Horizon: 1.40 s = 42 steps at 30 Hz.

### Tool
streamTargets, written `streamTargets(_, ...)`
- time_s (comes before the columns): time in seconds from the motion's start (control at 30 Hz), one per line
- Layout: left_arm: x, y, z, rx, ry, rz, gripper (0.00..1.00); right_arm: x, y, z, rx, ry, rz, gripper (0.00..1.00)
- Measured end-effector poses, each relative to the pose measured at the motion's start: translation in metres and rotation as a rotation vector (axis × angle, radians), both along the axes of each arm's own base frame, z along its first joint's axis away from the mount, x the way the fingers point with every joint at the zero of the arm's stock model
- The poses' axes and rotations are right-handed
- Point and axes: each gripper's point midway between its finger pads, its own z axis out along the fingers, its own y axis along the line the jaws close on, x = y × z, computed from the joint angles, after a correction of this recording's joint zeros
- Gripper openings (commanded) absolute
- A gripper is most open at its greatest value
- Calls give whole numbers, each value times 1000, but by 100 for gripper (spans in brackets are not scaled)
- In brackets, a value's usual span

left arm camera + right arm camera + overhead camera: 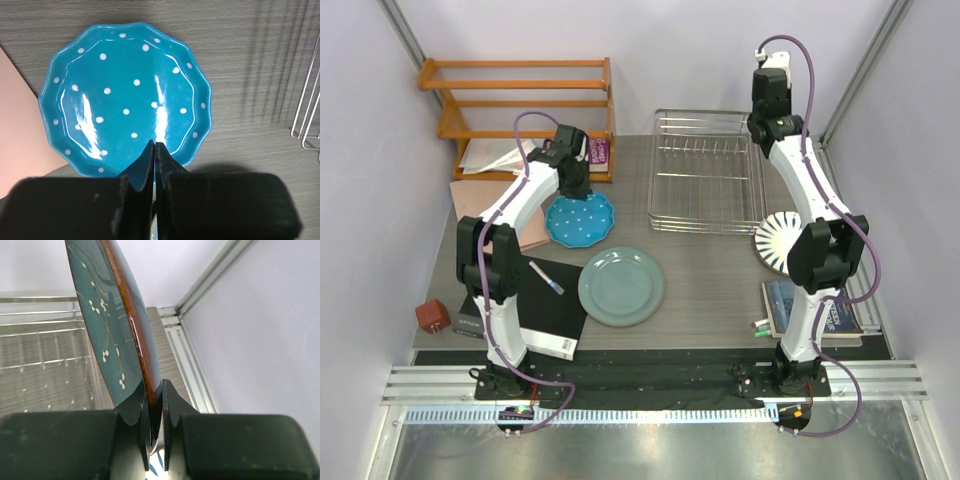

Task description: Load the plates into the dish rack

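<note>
Plates: one held on edge, three flat on the table

Teal plate with a brown rim (115,325) stands on edge in the right gripper (155,407), whose fingers are clamped across its rim. Held upright like that, it can likely drop between the tines. In the top view that arm reaches to the upper right, above the top right corner of the wire dish rack (705,228), which holds no plate. Blue dotted plate (125,95) lies flat at left centre. The left gripper (154,150) sits at its upper edge, fingers pressed together with nothing visibly between them. Grey-green plate (621,286) lies flat at lower centre. Striped plate (775,238) lies right of the rack, partly hidden under the right arm.
</note>
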Motion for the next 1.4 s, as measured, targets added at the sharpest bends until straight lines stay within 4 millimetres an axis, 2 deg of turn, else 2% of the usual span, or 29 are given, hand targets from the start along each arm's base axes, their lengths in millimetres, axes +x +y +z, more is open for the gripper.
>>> streamTargets(0.17, -2, 2, -1, 4, 8, 31, 0, -2, -9, -4, -27, -4, -49, 1)
streamTargets(0.43, -3, 1, -1, 10, 10, 36, 0, 4, -8, -31, -41, 45, -67, 1)
streamTargets(0.53, -4, 1, -2, 14, 13, 37, 0, 4, -8, -35, -42, 56, -71, 1)
streamTargets(0.8, -5, 0, -12, 21, 38, 35, 0, 3, 3, -28, -65, 32, -82, 1)
streamTargets(1.0, -7, -2, -13, 23, 44, 31, 0, 9, 23, -18, -57, -20, -53, 1)
streamTargets(1.2, -8, -4, -13, 23, 46, 28, 0, 8, 35, -20, -40, -17, -31, 1)
streamTargets(1.4, -10, -3, -17, 28, 56, 27, 0, 8, 37, -24, -36, -9, -29, 1)
